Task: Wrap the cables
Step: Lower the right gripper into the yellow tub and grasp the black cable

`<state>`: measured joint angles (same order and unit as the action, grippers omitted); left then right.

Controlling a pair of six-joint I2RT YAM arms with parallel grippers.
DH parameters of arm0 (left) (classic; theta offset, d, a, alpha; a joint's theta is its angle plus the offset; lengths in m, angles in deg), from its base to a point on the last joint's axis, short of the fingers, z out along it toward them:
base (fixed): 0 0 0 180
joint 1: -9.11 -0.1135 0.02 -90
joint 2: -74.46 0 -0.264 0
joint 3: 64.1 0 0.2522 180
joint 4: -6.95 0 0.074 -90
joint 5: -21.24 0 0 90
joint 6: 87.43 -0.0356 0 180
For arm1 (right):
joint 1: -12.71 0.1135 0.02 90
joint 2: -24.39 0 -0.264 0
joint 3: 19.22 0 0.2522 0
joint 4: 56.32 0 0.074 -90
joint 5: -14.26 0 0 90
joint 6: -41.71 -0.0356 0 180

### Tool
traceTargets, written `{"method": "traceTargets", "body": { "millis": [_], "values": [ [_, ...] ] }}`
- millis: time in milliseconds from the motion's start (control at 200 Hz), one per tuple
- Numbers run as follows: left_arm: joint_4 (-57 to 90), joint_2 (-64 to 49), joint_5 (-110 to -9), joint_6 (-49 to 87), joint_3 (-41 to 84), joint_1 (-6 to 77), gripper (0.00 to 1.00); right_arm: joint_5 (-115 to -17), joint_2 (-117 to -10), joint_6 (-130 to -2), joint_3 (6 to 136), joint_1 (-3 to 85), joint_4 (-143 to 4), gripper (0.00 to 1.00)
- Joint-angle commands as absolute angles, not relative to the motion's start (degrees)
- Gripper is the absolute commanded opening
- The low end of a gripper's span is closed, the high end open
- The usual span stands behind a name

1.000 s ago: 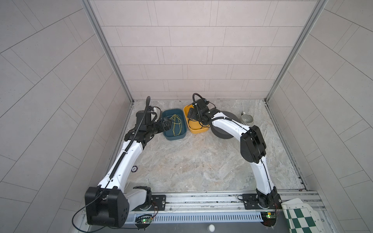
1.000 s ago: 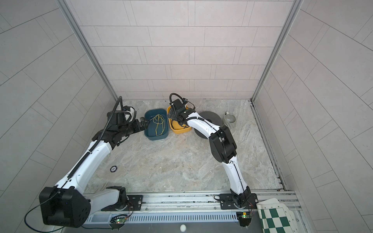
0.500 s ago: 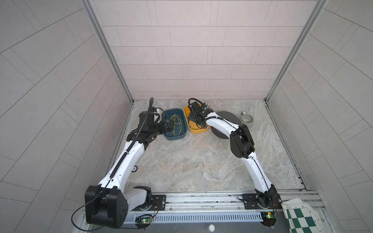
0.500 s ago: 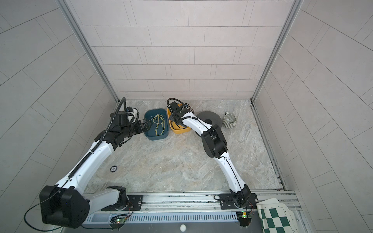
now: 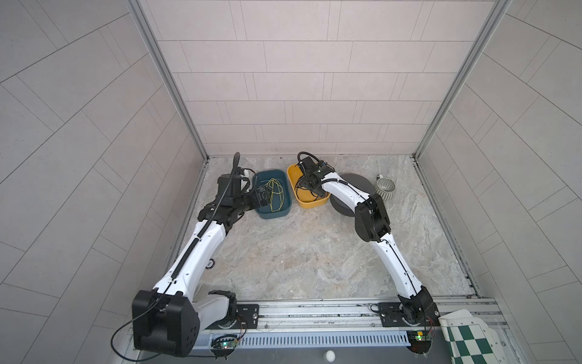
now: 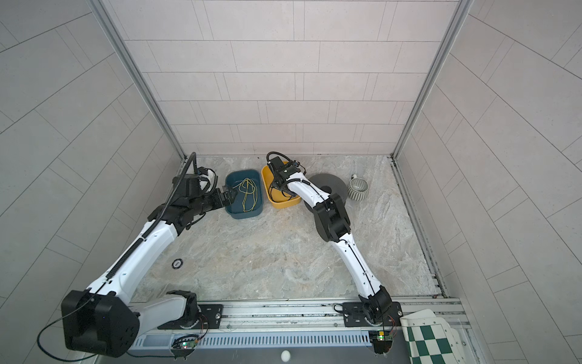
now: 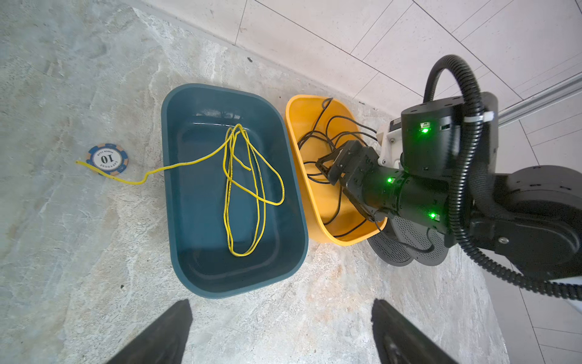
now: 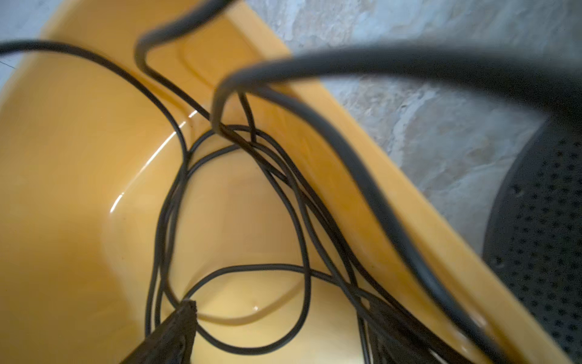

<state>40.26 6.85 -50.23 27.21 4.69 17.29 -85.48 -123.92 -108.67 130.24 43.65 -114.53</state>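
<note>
The cables are one thin black wire point(image 8: 356, 160) lying in loose loops inside the yellow bin point(image 5: 310, 204) point(image 6: 283, 205) point(image 7: 318, 201). My right gripper point(image 8: 283, 318) point(image 5: 307, 186) point(image 6: 277, 186) is down inside that bin. Its jaws stand apart, and several strands of the wire pass between and around the fingertips point(image 8: 185, 315). My left gripper point(image 7: 280, 318) point(image 5: 263, 197) point(image 6: 228, 197) is open over bare floor beside the blue bin point(image 7: 176, 195) point(image 5: 274, 215) point(image 6: 245, 215), holding nothing.
A yellow-green cord point(image 7: 242, 189) lies in the blue bin, one end trailing out to a poker chip point(image 7: 107, 159) point(image 6: 177, 263). A dark perforated disc point(image 5: 352, 186) and a ribbed cup point(image 5: 385, 188) sit right of the yellow bin. A checkered mat point(image 5: 472, 340) lies at the front right.
The right arm's elbow has swung left while its gripper stayed in the yellow bin, jaws narrowing a little. The left arm has barely moved.
</note>
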Motion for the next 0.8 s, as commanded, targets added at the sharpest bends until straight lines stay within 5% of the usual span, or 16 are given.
{"method": "traceTargets", "body": {
  "millis": [0,235,490,796],
  "values": [
    [39.50,8.09,-51.22,27.00,4.18,17.55,0.95,-87.86,-126.44,-105.78,132.28,43.30,-119.37,0.77],
    [39.66,8.09,-51.71,26.89,4.16,17.56,0.95,-90.17,-127.57,-99.92,134.02,43.59,-122.90,0.54],
    [39.61,8.18,-51.96,26.82,4.20,17.56,0.95,-89.99,-125.70,-95.86,133.95,44.05,-121.22,0.00],
    [39.70,8.11,-52.29,26.64,4.07,17.61,0.94,-88.93,-118.77,-91.28,132.24,44.09,-116.58,0.00]
  ]
}}
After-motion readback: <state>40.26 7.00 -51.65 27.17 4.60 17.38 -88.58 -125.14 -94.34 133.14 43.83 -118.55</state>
